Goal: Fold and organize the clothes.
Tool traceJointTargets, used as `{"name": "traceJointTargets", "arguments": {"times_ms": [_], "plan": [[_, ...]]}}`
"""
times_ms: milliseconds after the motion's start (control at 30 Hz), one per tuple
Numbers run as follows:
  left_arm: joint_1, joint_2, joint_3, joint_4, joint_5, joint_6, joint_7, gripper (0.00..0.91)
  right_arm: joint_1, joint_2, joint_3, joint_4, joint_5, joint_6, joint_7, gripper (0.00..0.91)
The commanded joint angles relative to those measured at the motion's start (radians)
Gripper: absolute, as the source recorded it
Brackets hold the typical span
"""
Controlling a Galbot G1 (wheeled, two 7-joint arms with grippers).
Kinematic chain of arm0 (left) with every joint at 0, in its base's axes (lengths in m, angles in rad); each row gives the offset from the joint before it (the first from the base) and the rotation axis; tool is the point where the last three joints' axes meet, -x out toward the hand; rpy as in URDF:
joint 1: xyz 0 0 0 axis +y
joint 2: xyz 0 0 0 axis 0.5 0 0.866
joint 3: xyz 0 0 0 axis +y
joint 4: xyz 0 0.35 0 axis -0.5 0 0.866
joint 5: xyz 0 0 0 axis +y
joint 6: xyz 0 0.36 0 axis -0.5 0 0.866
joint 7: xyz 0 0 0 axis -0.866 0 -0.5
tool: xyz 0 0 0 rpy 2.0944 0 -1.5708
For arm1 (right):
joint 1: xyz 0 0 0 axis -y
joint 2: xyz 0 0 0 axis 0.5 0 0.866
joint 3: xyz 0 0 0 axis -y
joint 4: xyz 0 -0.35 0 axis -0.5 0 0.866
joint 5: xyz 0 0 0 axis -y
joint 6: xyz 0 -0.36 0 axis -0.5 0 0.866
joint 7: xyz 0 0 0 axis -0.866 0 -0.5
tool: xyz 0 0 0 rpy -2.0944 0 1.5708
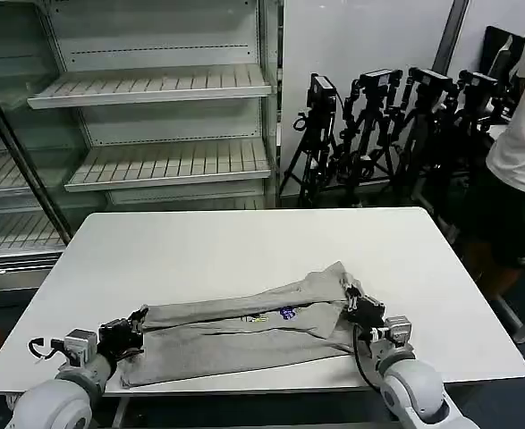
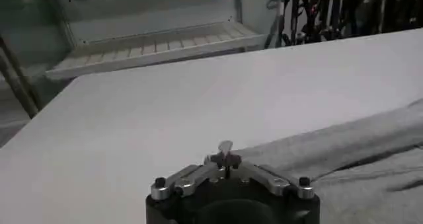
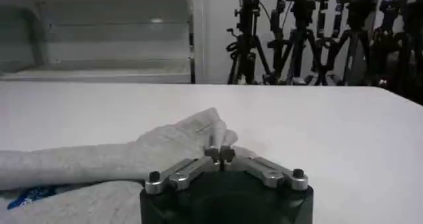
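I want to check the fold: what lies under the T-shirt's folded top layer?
Under the grey T-shirt's folded layer lies its lower layer on the white table; the print peeks out partly, the rest is covered.

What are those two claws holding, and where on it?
Both hold the light grey T-shirt. The left gripper pinches the folded edge at its left end; the right gripper pinches a raised fold at its right end, above the white table.

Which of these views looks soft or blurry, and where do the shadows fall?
Head view: even overhead light, with only a thin shadow under the T-shirt folds. Left wrist view: hazy, the shelves blurred, the left gripper close and dark. Right wrist view: the right gripper soft-edged, the tripods sharper.
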Motion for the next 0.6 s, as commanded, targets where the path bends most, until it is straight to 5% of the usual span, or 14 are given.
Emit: {"name": "traceJointTargets", "arguments": {"times_ms": [33, 367, 400, 433, 467, 500, 567, 600], "plan": [[0.063, -0.013, -0.005, -0.050, 0.026, 0.002, 0.001, 0.030, -0.028, -0.003, 0.014, 0.033, -0.001, -0.005, 0.001, 0.000], [0.096, -0.032, -0.010, -0.047, 0.053, 0.002, 0.002, 0.030, -0.051, -0.006, 0.025, 0.052, -0.017, -0.005, 0.001, 0.000], [0.089, -0.032, -0.009, -0.039, 0.055, 0.002, 0.002, 0.030, -0.049, -0.002, 0.024, 0.051, -0.018, -0.011, 0.005, 0.091], [0.085, -0.032, -0.008, -0.027, 0.057, 0.002, 0.002, 0.030, -0.049, -0.001, 0.023, 0.052, -0.018, -0.022, 0.006, 0.282], [0.079, -0.032, -0.008, -0.020, 0.059, 0.003, 0.002, 0.020, -0.049, 0.001, 0.022, 0.054, -0.018, -0.028, 0.007, 0.816], [0.075, -0.032, -0.008, -0.014, 0.063, 0.003, 0.001, 0.030, -0.049, 0.001, 0.021, 0.056, -0.022, -0.032, 0.007, 0.907], [0.075, -0.030, -0.011, -0.005, 0.062, 0.003, 0.002, 0.060, -0.051, 0.002, 0.020, 0.065, -0.030, -0.033, 0.008, 0.907], [0.076, -0.031, -0.013, -0.004, 0.062, 0.003, 0.002, 0.443, -0.052, 0.002, 0.020, 0.069, -0.035, -0.032, 0.008, 0.907]]}}
